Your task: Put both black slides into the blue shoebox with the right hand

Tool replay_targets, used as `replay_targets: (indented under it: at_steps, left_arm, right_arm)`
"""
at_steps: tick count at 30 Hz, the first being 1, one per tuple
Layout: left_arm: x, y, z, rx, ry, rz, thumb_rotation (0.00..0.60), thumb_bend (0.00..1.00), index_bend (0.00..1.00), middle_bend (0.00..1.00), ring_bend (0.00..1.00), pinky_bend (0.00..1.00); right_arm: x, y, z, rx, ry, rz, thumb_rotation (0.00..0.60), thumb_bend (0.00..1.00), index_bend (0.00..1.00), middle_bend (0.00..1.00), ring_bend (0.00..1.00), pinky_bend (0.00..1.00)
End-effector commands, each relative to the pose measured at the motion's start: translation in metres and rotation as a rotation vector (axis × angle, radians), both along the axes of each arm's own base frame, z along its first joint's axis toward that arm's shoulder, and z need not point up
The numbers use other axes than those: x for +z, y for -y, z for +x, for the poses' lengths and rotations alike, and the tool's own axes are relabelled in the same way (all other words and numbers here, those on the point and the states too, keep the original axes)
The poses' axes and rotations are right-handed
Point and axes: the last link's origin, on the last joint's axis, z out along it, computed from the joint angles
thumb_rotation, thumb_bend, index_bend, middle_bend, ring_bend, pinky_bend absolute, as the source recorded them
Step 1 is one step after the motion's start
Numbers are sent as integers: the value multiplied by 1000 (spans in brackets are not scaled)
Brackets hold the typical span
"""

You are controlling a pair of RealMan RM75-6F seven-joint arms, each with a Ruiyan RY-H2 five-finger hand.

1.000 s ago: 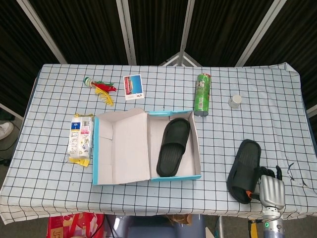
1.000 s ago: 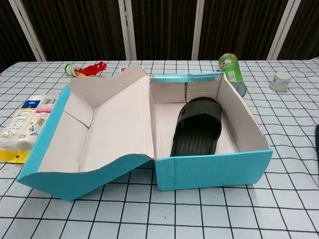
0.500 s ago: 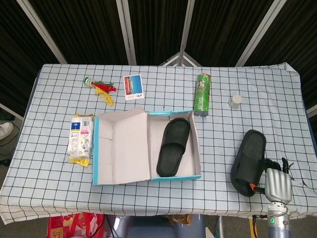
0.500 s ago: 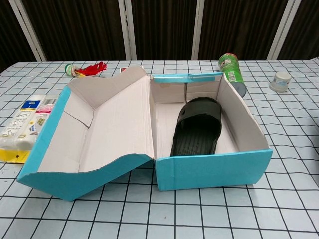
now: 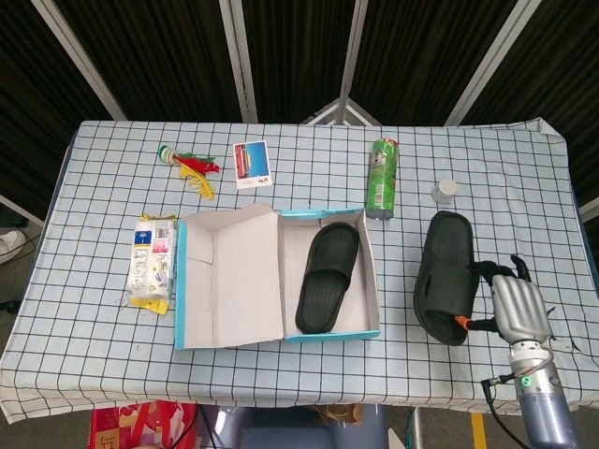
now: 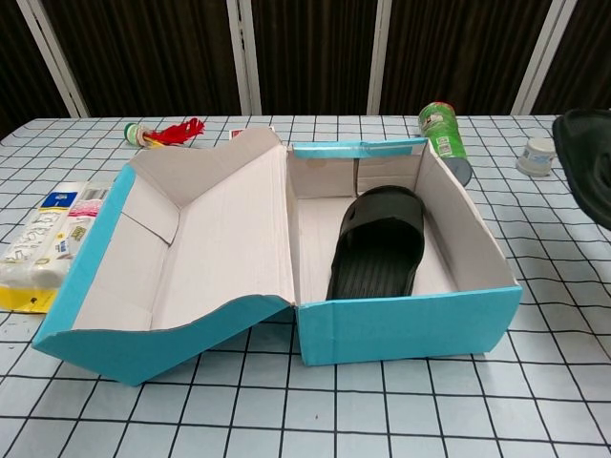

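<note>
The blue shoebox [image 5: 332, 334] [image 6: 410, 324] stands open at the table's middle, its lid folded out to the left. One black slide [image 5: 328, 277] [image 6: 379, 241] lies inside it. My right hand [image 5: 517, 309] grips the second black slide [image 5: 446, 275] by its near edge and holds it raised to the right of the box. In the chest view only a part of this slide [image 6: 587, 160] shows at the right edge, in the air. The left hand shows in neither view.
A green can [image 5: 382, 178] [image 6: 441, 135] lies behind the box, with a small white jar [image 5: 445, 191] [image 6: 538, 156] to its right. A snack packet [image 5: 153, 261], a photo card [image 5: 252, 164] and a red feathered toy [image 5: 190, 166] are on the left.
My right hand has lifted the second slide off the table and carried it up and to the left, nearer the box. The slide now enters the chest view at the right edge.
</note>
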Motion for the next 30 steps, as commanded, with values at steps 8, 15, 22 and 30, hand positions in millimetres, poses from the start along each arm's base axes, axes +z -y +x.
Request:
replay_targets:
  at_steps: [8,15,22,30]
  left_arm:
    - [-1,-1,-1,4,-2,-5,600,726,169,42,0,0]
    - [0,-1,-1,3,2,-3,600,726,169,42,0,0]
    - [0,-1,-2,3,2,-3,600,726,169,42,0,0]
    - [-1,-2,-1,2,0,-9,600,726,169,42,0,0]
  right_arm:
    - [-3,39,86,25,295,236,600,554,584,446,278,40]
    - [-15,52,111,22,466,252,600,583,584,451,282,40]
    - [-24,55,126,30,522,269,600,583,584,451,282,40]
    - [-40,51,125,11,531,316,600,583,584,454,282,40]
